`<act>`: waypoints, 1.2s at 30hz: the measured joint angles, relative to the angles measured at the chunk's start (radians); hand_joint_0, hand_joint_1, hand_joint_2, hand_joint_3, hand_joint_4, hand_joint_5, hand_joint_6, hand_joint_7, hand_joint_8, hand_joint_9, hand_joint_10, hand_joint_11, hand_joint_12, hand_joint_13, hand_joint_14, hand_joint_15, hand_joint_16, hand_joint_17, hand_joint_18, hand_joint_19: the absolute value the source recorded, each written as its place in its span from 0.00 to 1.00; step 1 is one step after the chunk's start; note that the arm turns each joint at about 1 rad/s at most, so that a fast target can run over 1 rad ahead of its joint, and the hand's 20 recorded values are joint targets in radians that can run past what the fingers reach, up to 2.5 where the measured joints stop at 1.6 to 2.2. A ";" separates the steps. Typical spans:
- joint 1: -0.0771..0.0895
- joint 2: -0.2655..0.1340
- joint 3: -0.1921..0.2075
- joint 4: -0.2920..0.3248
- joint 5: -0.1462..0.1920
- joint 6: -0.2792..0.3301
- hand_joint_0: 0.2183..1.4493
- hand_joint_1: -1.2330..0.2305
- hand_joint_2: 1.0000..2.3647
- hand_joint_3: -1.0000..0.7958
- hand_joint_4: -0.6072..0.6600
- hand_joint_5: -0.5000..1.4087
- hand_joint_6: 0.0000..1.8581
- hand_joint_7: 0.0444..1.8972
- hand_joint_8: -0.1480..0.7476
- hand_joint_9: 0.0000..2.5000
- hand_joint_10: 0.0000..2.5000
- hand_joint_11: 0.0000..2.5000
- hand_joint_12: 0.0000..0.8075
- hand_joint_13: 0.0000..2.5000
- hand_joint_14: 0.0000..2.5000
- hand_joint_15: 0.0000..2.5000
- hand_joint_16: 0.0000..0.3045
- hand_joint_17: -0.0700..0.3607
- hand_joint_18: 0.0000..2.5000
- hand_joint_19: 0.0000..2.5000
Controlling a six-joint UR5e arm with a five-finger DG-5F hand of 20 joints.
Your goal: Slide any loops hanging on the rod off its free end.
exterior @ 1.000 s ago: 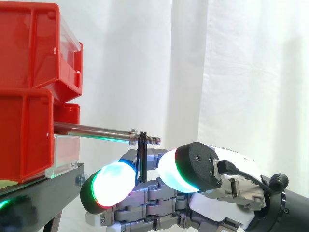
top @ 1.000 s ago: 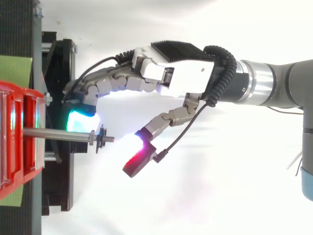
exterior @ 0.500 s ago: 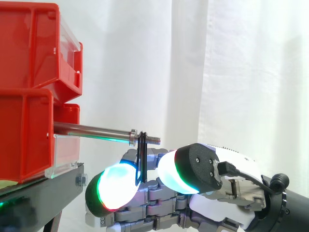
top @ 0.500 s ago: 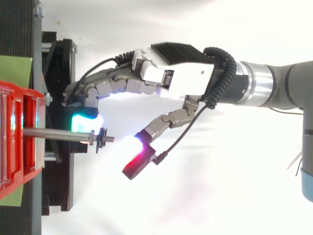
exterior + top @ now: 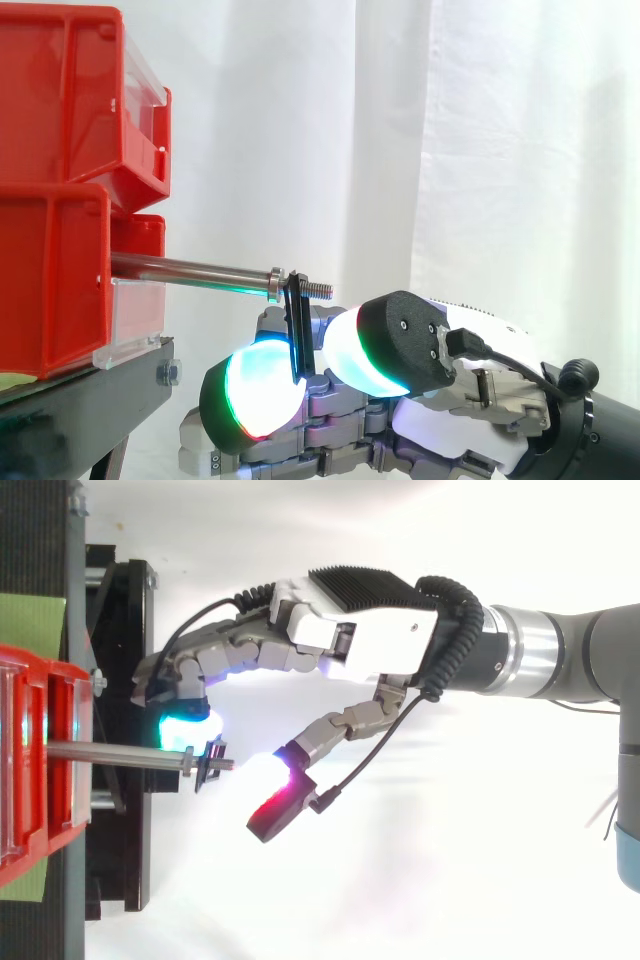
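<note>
Black loop [image 5: 296, 330] hung on the rod [image 5: 190, 268] right at the free end, on the threaded tip just past the collar, dangling toward 6 o'clock. In the top view the loop [image 5: 210, 760] sat across the rod [image 5: 110, 752], slightly skewed. Rod stuck out toward 3 o'clock from the red bins [image 5: 60, 200] on the black stand [image 5: 90, 395].

Hand [image 5: 370, 640] came in from 3 o'clock, below rod level in the side view. Fingers [image 5: 185, 720] were bent, glowing pad just beside the loop at its 12 o'clock in the top view; couldn't tell if touching. Thumb [image 5: 280, 805] was spread well apart at the loop's 4 o'clock, past the rod tip. Loop's lower end hung between finger pad [image 5: 255, 395] and thumb pad, not pinched. White curtain [image 5: 500, 150] behind.
</note>
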 measured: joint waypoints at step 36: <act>-0.001 0.000 0.000 0.001 0.000 0.000 0.30 0.41 0.01 0.41 0.61 0.17 0.43 0.54 0.53 0.27 0.00 0.06 0.44 0.23 0.00 0.00 0.17 0.43 0.27 0.02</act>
